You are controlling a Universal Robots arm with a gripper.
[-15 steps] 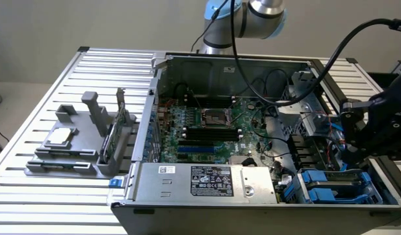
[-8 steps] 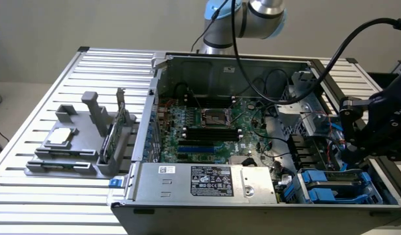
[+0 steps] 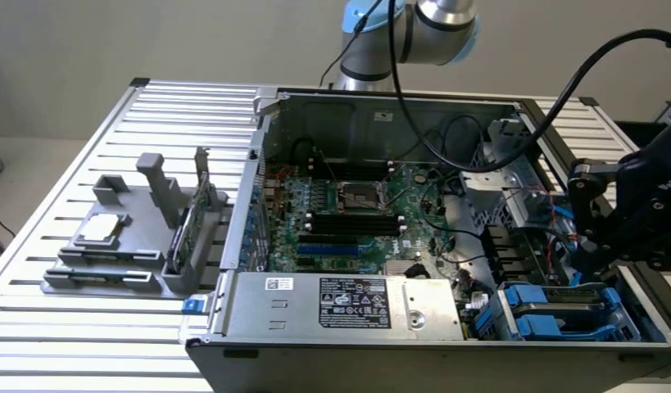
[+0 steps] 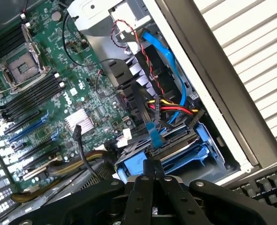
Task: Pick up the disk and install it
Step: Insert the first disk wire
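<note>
From where I stand, the disk (image 3: 554, 311) sits in its blue carrier in the drive bay at the near corner of the open computer case (image 3: 259, 155), on the exterior view's right, just beside the silver power supply (image 3: 346, 303). The gripper (image 3: 590, 258) hangs directly above it. Its two black fingers are pressed tight together with nothing between them, and I cannot tell whether the tips touch the carrier.

By my reading, the step in hand is seating the disk. In the wrist view the disk (image 4: 180, 151) lies under a bundle of red, yellow and blue cables (image 4: 169, 110), and the closed gripper (image 4: 153, 177) points at the carrier's near edge. Doing this well would mean pushing squarely on the blue frame, straight along the bay. An off-centre push could skew the carrier on its rails. The fingertips should keep clear of the wires (they crowd that end closely).

The arm's base (image 3: 412, 24) rises behind the case. The wrist is over the case's side wall on the exterior view's right, with the tool pointing steeply downward into the corner.
</note>
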